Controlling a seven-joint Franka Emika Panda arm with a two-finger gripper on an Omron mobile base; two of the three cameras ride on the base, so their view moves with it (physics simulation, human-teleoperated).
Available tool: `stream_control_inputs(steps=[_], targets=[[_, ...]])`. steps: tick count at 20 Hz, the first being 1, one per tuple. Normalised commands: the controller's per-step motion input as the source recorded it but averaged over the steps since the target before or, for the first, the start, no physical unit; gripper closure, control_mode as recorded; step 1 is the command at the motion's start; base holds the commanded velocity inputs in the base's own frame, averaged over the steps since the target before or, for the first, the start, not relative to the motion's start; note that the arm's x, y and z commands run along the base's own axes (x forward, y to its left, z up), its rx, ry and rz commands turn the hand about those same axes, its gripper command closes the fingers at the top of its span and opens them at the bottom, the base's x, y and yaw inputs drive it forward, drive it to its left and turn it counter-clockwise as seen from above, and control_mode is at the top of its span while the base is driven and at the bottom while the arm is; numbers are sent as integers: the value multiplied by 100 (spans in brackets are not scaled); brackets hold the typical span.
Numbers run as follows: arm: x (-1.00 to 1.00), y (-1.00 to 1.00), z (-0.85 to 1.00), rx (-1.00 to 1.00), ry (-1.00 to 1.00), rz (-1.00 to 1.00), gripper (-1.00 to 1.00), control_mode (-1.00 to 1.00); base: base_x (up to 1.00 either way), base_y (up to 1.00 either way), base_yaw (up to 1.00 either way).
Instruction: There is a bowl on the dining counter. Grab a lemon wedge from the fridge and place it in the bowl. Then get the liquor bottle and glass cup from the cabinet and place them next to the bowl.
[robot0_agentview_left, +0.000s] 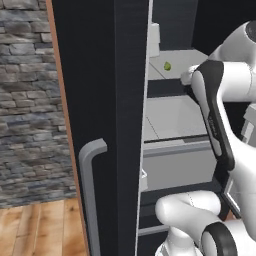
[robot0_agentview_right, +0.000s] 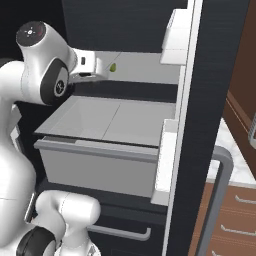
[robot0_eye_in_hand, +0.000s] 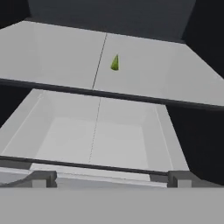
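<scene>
In the left base view the fridge (robot0_agentview_left: 107, 100) stands open, its black door with a grey handle (robot0_agentview_left: 87, 190) filling the left of the opening. The white arm (robot0_agentview_left: 220, 115) rises from the lower right, bends at a dark elbow and reaches forward into the fridge at the height of the upper shelf (robot0_agentview_left: 177, 62). Its wrist ends at the front edge of that shelf, and the fingers themselves are hidden behind it. The lemon wedge (robot0_agentview_left: 167, 66) lies on the shelf, a little ahead of the wrist and to its left, apart from it.

In the right base view the arm comes up from the lower left, its big round joint (robot0_agentview_right: 42, 62) held high, and the hand (robot0_agentview_right: 92, 67) stretches level towards the shelf. The wedge (robot0_agentview_right: 113, 67) sits just beyond the hand's tip. Below them is a grey drawer (robot0_agentview_right: 100, 150).

In the hand view the two fingers (robot0_eye_in_hand: 43, 178) show as dark tips far apart at the bottom, spread wide with nothing between them. The wedge (robot0_eye_in_hand: 114, 62) lies ahead of them on the white shelf (robot0_eye_in_hand: 52, 57), near the middle and well clear of both tips. The drawer's pale inside (robot0_eye_in_hand: 96, 140) lies nearer, under the shelf edge.
</scene>
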Motion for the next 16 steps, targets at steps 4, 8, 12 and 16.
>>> stream_control_inputs(steps=[4,8,12,16], targets=[[44,0,5,4,-12,-2,-100,-100,0,0,0],[43,0,20,6,1,-4,-100,-100,0,0,0],[48,1,21,4,6,-5,-100,-100,0,0,0],[53,4,4,1,7,-5,-100,-100,0,0,0]])
